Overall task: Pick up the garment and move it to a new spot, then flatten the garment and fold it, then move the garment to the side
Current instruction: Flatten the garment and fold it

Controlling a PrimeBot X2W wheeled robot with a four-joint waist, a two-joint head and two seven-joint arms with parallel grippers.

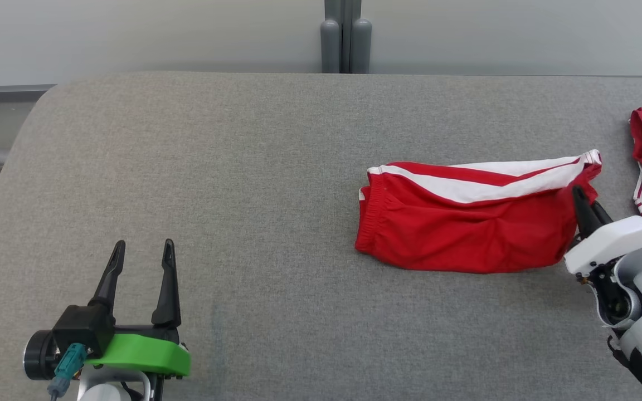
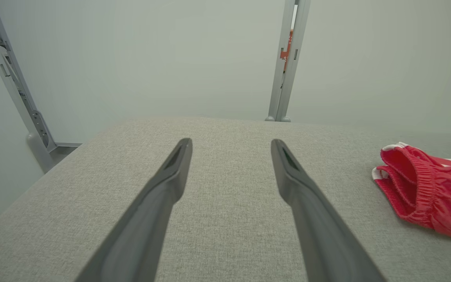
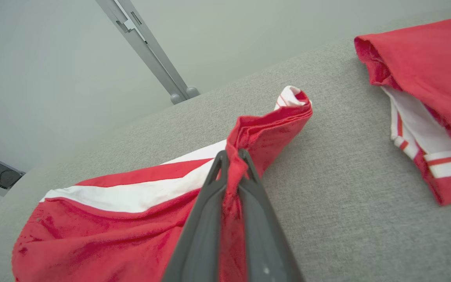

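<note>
Grey table point(image 1: 243, 167), red shorts point(image 1: 466, 234) — right gripper point(image 1: 585, 199) pinches their right end (left gripper point(image 1: 144, 245) spread, well apart).

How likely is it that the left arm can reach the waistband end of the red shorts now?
Probably yes. The left gripper is open, and only bare grey surface lies between it and the waistband of the red shorts. The right gripper pinches the opposite end, out of the way.

Soft, creased red cloth, those shorts point(image 1: 466, 239); under them the table point(image 1: 215, 167) shows coarse grey weave; the right gripper point(image 3: 231, 155) there is smooth dark plastic.
</note>
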